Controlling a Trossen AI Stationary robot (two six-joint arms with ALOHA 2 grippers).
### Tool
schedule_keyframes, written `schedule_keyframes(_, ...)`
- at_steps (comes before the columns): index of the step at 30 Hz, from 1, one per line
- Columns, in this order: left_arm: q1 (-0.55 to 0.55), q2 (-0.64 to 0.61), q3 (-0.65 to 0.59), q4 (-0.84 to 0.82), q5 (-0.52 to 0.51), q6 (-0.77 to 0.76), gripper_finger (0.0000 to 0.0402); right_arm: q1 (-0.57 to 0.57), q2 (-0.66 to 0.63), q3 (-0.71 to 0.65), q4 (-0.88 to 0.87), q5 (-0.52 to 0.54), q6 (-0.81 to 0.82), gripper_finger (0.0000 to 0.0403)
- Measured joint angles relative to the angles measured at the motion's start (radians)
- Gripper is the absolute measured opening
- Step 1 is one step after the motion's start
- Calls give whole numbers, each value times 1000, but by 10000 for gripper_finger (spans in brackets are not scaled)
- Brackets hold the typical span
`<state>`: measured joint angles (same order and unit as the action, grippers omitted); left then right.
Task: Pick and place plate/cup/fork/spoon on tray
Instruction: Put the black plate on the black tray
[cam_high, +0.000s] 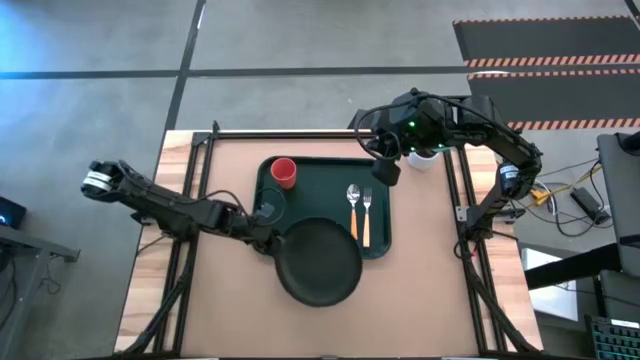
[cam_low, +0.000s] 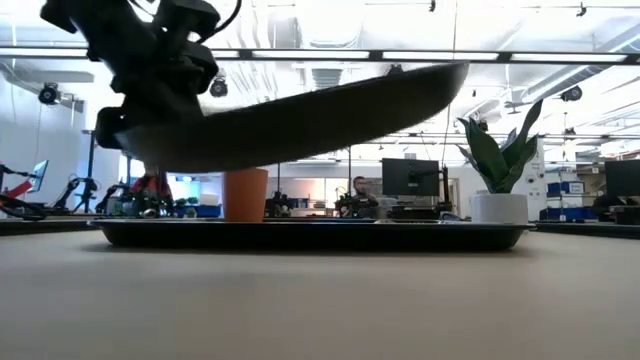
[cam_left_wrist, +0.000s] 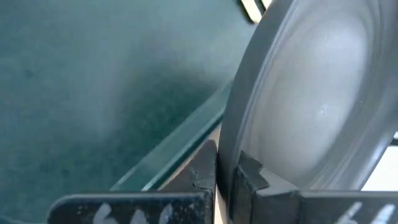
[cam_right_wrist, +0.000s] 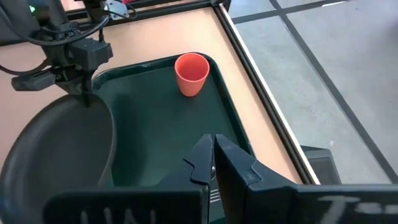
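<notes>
Over the tray's (cam_high: 377, 250) near edge, left gripper (cam_high: 268, 236) pinches the plate (cam_high: 320, 262) rim, tilted for landing; right gripper (cam_high: 385, 170) hangs closed, empty.

table (cam_high: 420, 300): light wood top; white pot (cam_low: 498, 207) with green plant (cam_low: 497, 150): far edge; monitor (cam_low: 410, 177): room behind

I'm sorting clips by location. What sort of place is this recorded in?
Probably an open-plan robotics lab or office: ceiling lights and rails overhead, a desk monitor with a person seated in the background, and hazard-striped floor tape beyond the table.
</notes>
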<state>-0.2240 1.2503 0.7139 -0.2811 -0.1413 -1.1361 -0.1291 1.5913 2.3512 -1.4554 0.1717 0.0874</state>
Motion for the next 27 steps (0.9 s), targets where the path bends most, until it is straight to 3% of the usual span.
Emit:
schedule_keyframes(15, 285, -1, 3, 34, 56, 203, 0, 0, 0, 0, -1, 66, -19, 9)
schedule_keyframes(27, 423, -2, -1, -137, 71, 260, 0, 0, 0, 0, -1, 66, -20, 9)
